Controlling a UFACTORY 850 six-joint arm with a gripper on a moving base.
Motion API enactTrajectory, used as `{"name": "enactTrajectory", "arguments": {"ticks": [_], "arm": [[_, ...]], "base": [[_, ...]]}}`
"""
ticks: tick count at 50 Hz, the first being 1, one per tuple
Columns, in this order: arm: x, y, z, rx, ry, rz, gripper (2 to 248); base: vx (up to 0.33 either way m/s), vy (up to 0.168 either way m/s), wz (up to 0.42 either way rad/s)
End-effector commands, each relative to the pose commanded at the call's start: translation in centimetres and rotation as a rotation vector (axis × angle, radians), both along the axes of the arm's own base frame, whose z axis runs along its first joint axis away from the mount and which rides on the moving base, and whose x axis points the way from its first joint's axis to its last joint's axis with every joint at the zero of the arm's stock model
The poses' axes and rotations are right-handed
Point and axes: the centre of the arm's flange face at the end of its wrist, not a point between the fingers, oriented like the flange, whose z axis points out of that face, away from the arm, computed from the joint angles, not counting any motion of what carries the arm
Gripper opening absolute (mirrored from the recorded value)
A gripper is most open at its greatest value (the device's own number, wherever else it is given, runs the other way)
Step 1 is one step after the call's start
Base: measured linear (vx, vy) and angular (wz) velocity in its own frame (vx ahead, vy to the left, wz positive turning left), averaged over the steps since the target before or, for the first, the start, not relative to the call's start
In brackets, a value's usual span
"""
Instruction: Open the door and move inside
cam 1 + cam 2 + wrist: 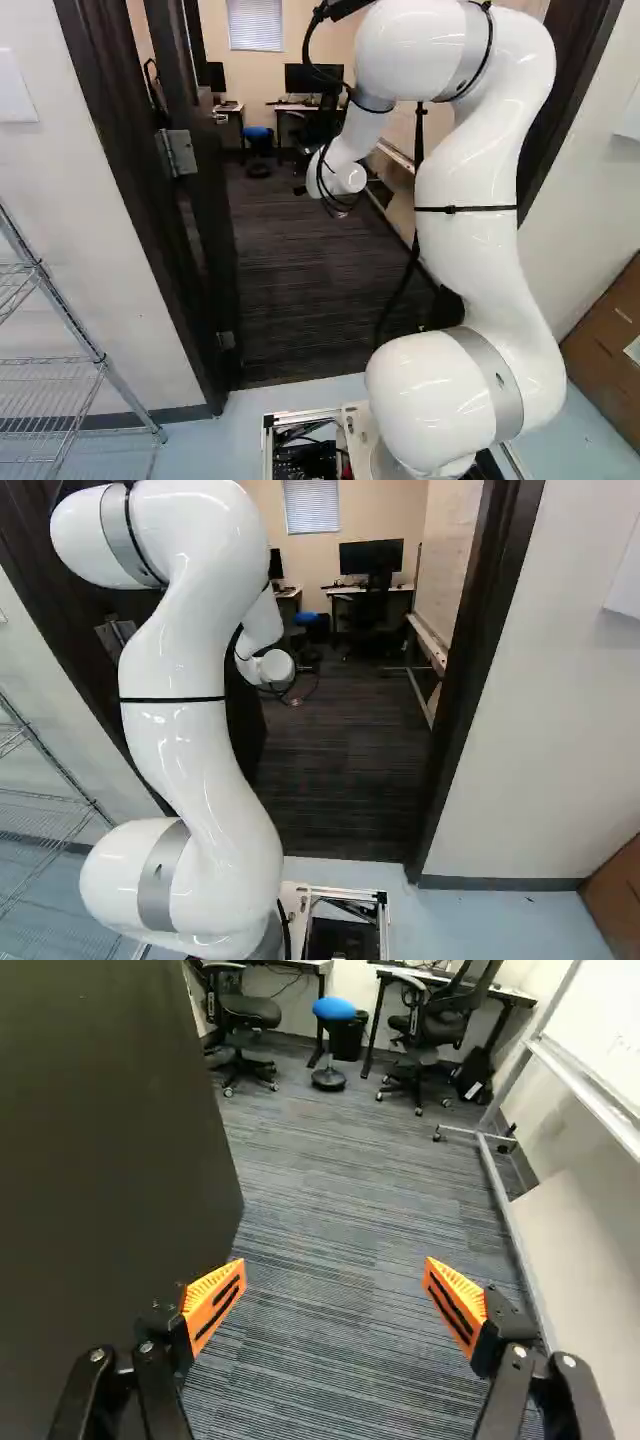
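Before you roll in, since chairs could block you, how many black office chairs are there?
2. One chair stands beyond the door, beside the blue-topped stool; the other chair is on the stool's other side, nearer the whiteboard. The door may hide more.

The top of the door [210,215] was cut off in every view, and the arm [180,760] hid much of it in the right base view. To the door's left, the wire shelf [70,320] ran out of both base views. Across from the door, the whiteboard [605,1020] was cut short in the wrist view. Beyond the door, small items on the desks [375,590] were too small to make out.
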Motion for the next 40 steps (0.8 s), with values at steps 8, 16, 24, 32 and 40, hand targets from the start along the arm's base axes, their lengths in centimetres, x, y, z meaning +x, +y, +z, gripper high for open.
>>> {"name": "enactTrajectory", "arguments": {"ticks": [8,16,24,32,40], "arm": [[-0.6,-1.3,0.1,0.000,0.004,-0.022,247],[-1.1,-2.6,0.1,0.000,0.008,-0.043,247],[-1.3,-3.2,0.2,0.000,0.010,-0.054,247],[-1.4,-3.3,0.2,0.000,0.010,-0.055,247],[-1.5,-3.3,0.2,0.000,0.009,-0.056,247]], "base": [[0.000,0.000,0.000],[0.000,0.000,0.000],[0.000,0.000,0.000],[0.000,0.000,0.000],[0.000,0.000,0.000]]}}
